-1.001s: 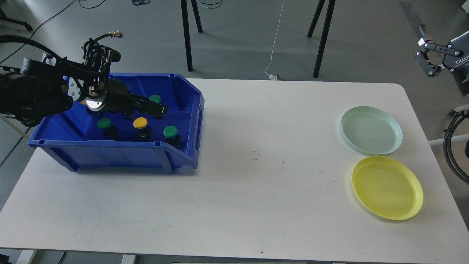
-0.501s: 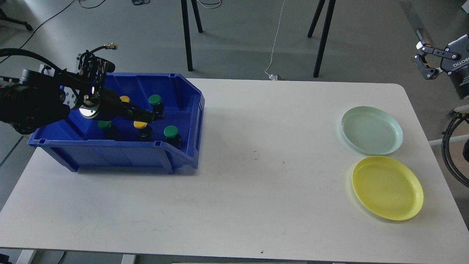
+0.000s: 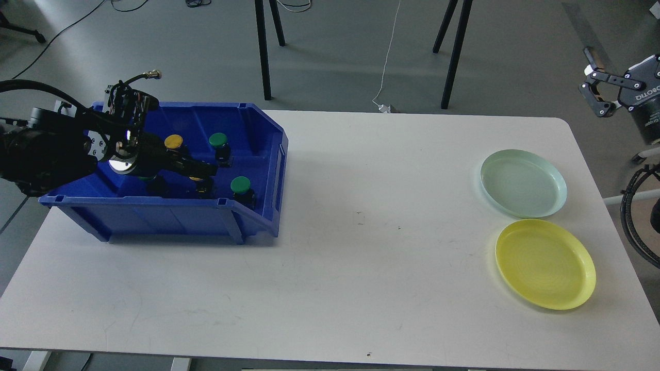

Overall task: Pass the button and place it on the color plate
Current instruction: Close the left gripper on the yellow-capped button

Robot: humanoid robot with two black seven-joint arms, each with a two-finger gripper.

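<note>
My left gripper (image 3: 203,172) is low inside the bin (image 3: 258,154), over a yellow button (image 3: 196,179) that it mostly hides; I cannot tell if the fingers are spread or pinching. It reaches in from the left because the buttons stand there. The right gripper (image 3: 593,85) waits spread beyond the table's (image 3: 361,288) far right corner, near the green plate (image 3: 523,182) and yellow plate (image 3: 545,263), ready to receive, I think.

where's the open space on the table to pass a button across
The widest bare stretch of table lies between the blue bin and the two plates, green plate and yellow plate. The strip in front of the bin is bare too. Both plates hold nothing. The bin is crowded with buttons and the left gripper.
</note>
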